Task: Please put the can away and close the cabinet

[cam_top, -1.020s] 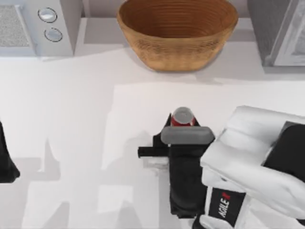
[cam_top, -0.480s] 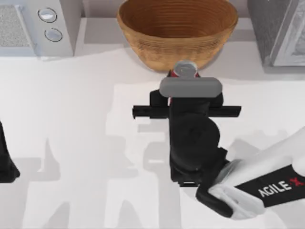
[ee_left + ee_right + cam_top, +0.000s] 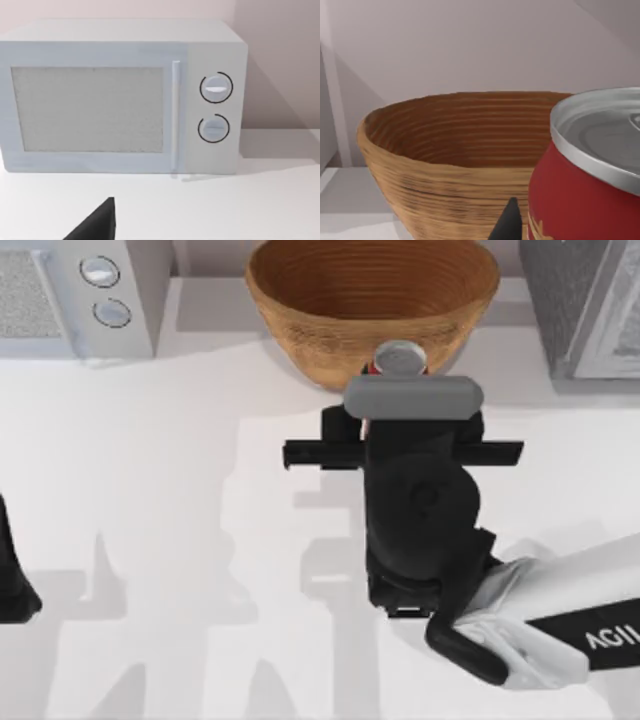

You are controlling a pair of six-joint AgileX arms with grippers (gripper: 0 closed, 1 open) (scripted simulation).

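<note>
Carried farther toward the basket [image 3: 300,300], the can [image 3: 398,358] sits clamped in the right pincer [image 3: 400,380].

1. Can [image 3: 398,359]: body hidden beneath right gripper [image 3: 400,390] in top view; silver lid alone exposed. Cut by the frame edge in right wrist view [image 3: 585,190].
2. Woven basket [image 3: 330,300]: far rim cut off at the top view's upper edge.
3. Microwave [image 3: 90,290]: cropped at the back left corner.
4. Cabinet [image 3: 585,305]: cropped at the back right corner; interior indiscernible.
5. Left arm [image 3: 12,580]: mostly beyond the left edge.
</note>
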